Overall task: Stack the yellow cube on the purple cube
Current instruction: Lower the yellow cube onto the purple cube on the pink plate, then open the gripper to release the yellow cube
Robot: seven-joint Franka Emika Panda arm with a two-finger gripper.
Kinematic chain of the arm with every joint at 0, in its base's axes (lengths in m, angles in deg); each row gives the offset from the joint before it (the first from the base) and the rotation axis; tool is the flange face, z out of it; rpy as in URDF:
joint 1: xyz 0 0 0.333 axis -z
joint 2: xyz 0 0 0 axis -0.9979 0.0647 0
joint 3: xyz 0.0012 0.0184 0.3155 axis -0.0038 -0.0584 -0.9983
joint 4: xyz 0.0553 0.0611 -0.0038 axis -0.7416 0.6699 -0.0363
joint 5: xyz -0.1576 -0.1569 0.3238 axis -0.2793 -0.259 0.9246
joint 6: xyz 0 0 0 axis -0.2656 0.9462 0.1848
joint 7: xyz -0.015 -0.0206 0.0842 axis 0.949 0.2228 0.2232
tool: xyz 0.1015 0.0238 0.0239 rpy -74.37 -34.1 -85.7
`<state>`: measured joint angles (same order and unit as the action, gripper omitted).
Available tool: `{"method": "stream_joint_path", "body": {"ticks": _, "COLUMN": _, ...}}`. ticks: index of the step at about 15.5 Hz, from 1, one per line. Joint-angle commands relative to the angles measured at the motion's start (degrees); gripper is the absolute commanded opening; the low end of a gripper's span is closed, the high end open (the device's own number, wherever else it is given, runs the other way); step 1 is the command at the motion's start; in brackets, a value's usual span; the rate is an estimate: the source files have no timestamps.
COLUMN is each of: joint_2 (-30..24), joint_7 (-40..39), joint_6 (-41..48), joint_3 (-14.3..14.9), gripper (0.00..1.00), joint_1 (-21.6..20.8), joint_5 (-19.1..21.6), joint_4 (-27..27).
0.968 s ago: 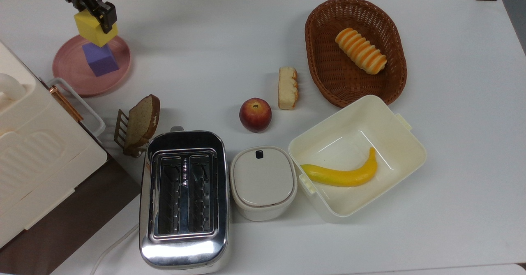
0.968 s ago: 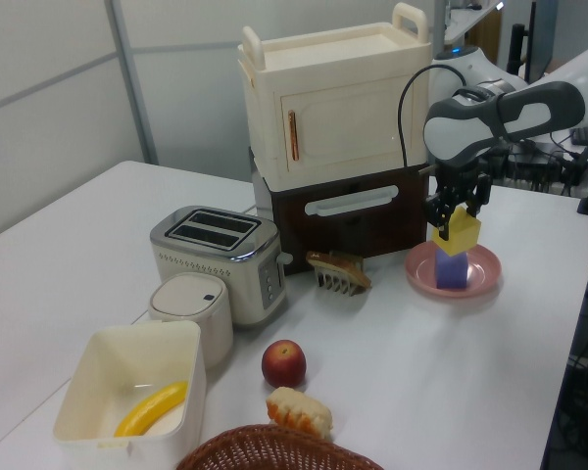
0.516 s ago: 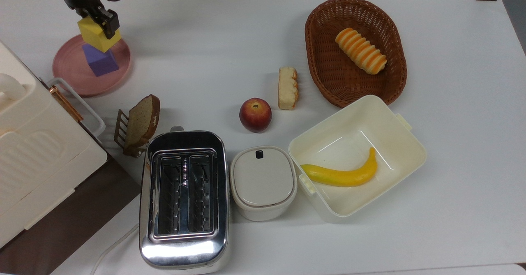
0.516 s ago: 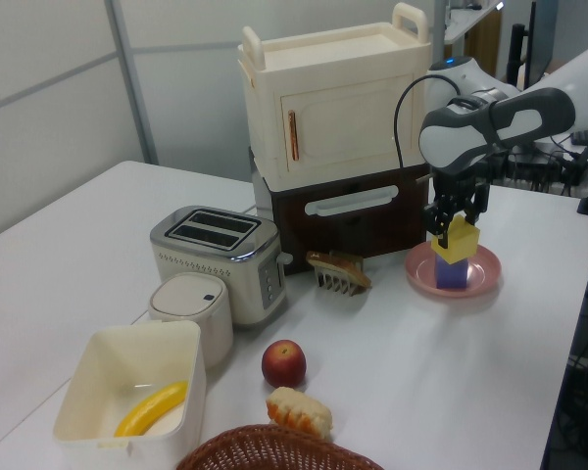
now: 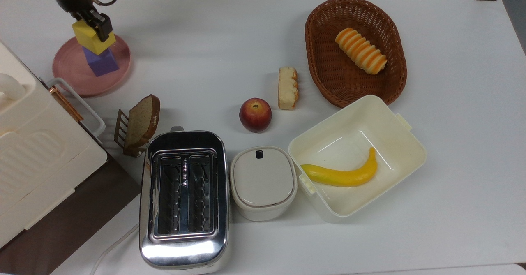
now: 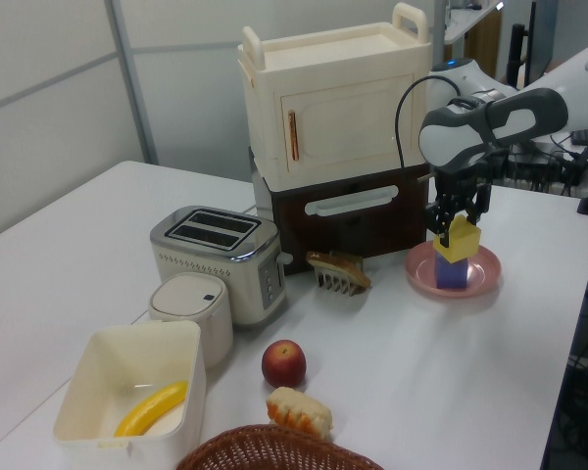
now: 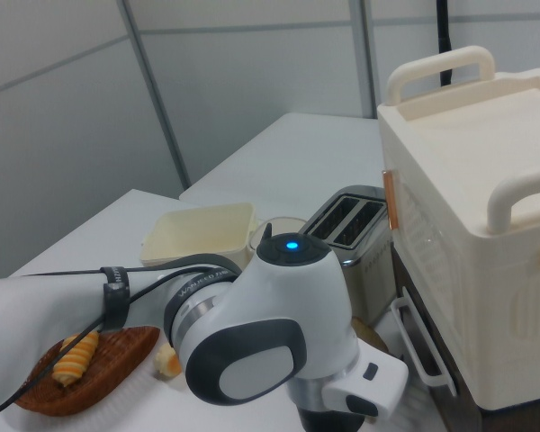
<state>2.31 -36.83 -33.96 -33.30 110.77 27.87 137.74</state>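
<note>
The purple cube (image 5: pixel 100 63) (image 6: pixel 451 273) stands on a pink plate (image 5: pixel 78 77) (image 6: pixel 482 283) at the top view's upper left. The yellow cube (image 5: pixel 87 38) (image 6: pixel 458 241) sits directly over it, its underside at the purple cube's top; I cannot tell whether they touch. My gripper (image 5: pixel 93 30) (image 6: pixel 459 220) is shut on the yellow cube from above, with black fingers (image 5: pixel 103 25) on two opposite sides. The right view shows the arm's white wrist housing (image 7: pixel 270 346) close up; both cubes are hidden there.
A cream cabinet (image 6: pixel 333 108) on a dark drawer unit stands close beside the plate. A bread slice in a rack (image 5: pixel 139 123), toaster (image 5: pixel 183 197), lidded pot (image 5: pixel 263 181), apple (image 5: pixel 255 114), pastry (image 5: pixel 287 87), wicker basket (image 5: pixel 395 73) and a tub with a banana (image 5: pixel 343 175) are on the table.
The gripper has carried the yellow cube down and slightly toward the top view's bottom, bringing it from hovering above the purple cube to sitting right at its top.
</note>
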Motion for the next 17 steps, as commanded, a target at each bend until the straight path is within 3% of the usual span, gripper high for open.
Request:
{"method": "stream_joint_path", "body": {"ticks": 1, "joint_2": 1.45, "joint_7": -2.03, "joint_6": -1.64, "joint_3": 1.29, "gripper": 0.16, "joint_1": 0.04, "joint_5": 1.98, "joint_4": -1.2}}
{"method": "stream_joint_path", "body": {"ticks": 10, "joint_2": 2.52, "joint_7": -2.21, "joint_6": -1.73, "joint_3": 1.29, "gripper": 0.17, "joint_1": -0.05, "joint_5": 2.07, "joint_4": -1.37}}
{"method": "stream_joint_path", "body": {"ticks": 11, "joint_2": 2.52, "joint_7": -2.21, "joint_6": -1.73, "joint_3": 1.29, "gripper": 0.27, "joint_1": -0.05, "joint_5": 2.07, "joint_4": -1.37}}
{"method": "stream_joint_path", "body": {"ticks": 13, "joint_2": 2.6, "joint_7": -1.77, "joint_6": -1.73, "joint_3": 1.29, "gripper": 0.92, "joint_1": -0.13, "joint_5": 2.07, "joint_4": -1.37}}
{"method": "stream_joint_path", "body": {"ticks": 14, "joint_2": 2.6, "joint_7": -1.77, "joint_6": -1.73, "joint_3": 1.29, "gripper": 1.0, "joint_1": -0.31, "joint_5": 1.89, "joint_4": -1.29}}
{"method": "stream_joint_path", "body": {"ticks": 17, "joint_2": 2.6, "joint_7": -1.77, "joint_6": -1.73, "joint_3": 1.29, "gripper": 1.0, "joint_1": -0.4, "joint_5": 1.81, "joint_4": -1.37}}
